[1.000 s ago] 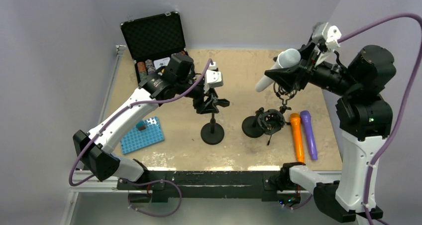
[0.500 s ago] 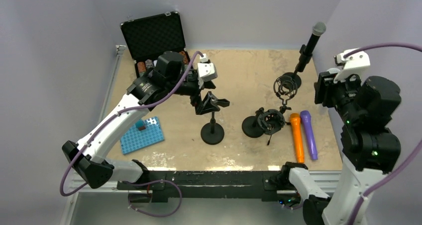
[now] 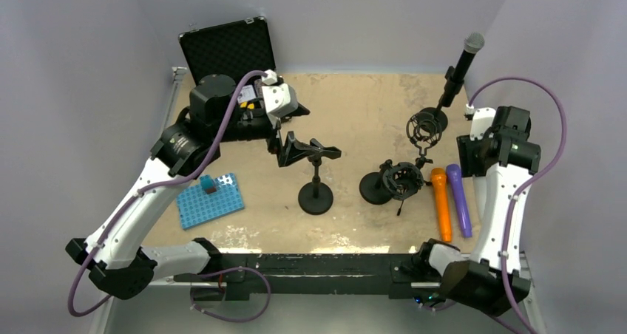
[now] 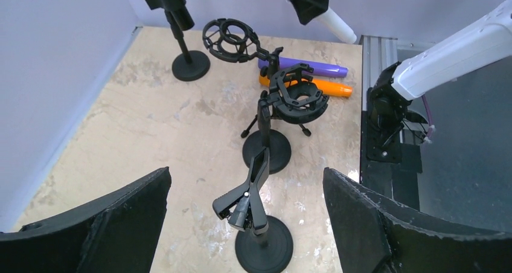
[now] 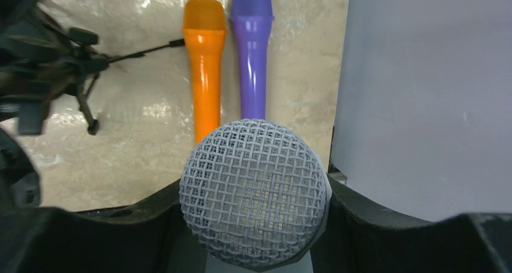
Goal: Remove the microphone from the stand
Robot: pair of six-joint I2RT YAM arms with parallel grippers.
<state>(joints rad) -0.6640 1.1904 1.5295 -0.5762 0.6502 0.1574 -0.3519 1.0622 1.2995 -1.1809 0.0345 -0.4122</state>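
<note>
Gripping the unmounted microphone tight in right gripper, lower centre, leaving left gripper agape. Next, likely: laying beside purple microphone.

The worktop is sandy tan, mottled with paler, worn blotches. At the lower right of the top view lie an orange microphone and a purple microphone, each one plain colour all over. The microphone in the lower middle of the right wrist view has a grey head of fine criss-cross wire mesh, framed by matte black jaws. The clip stand at centre is black throughout, as is the shock-mount stand beside it. At the upper right, the upright microphone is black with a grey mesh tip. A blue rack at left shows a regular grid of holes. The black case at upper left has dimpled black foam. The walls are pale lilac-grey.
</note>
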